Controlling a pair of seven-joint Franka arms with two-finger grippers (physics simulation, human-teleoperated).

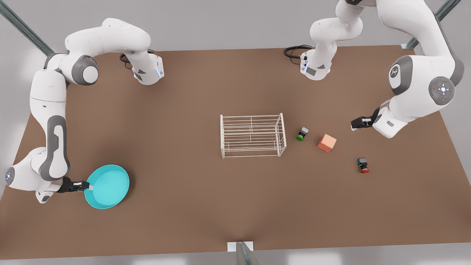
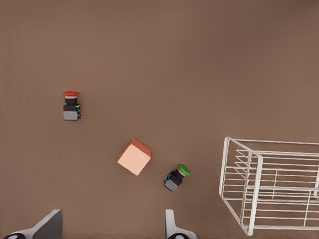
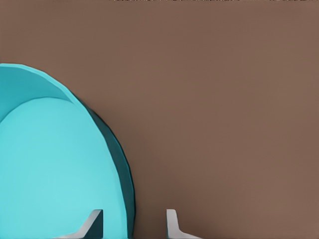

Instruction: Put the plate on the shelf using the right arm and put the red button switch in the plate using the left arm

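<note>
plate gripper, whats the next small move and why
Probably close the right gripper on the plate rim. Its open fingers already straddle the rim, one inside the dish and one outside, and the plate is on the table, far from the shelf. The left gripper waits, open, not yet above the red button switch.

Plate [image 1: 108, 186] far toward front view's left of shelf [image 1: 252, 135].
</note>
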